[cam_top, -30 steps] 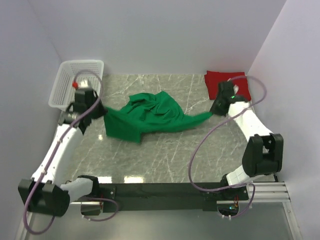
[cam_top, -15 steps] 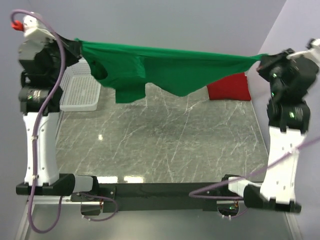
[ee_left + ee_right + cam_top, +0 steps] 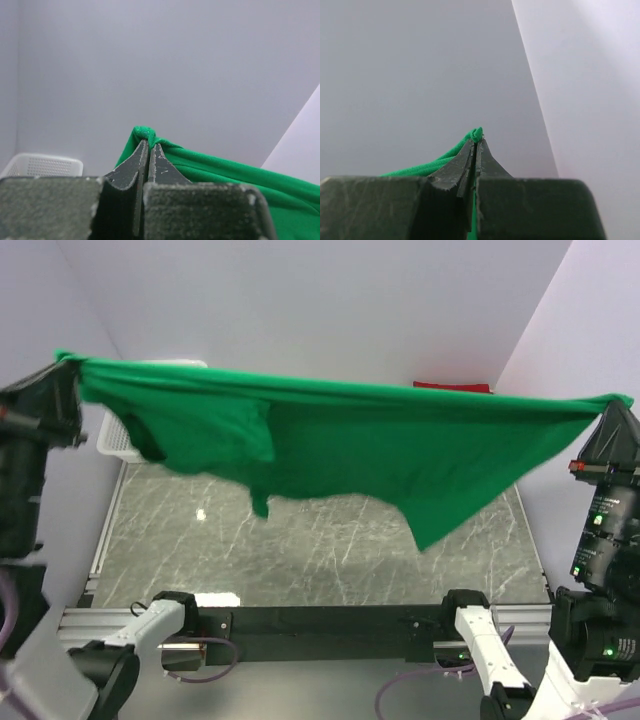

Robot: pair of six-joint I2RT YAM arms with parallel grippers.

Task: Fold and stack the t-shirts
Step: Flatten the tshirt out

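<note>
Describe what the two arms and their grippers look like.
The left arm and right arm have white shells, black joints and thin purple cables; the right one shows small green lights. The left gripper and right gripper each have two dark, scuffed fingers tapering to a wedge.

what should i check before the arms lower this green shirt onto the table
1. left gripper shut on one end of the green t-shirt: ok
2. right gripper shut on the opposite end: ok
3. shirt hangs clear of the table: ok
4. cloth spread in one flat layer: not ok, a flap hangs doubled near the left side
5. red t-shirt clear of the landing spot: cannot tell, only a sliver shows behind the green cloth
</note>
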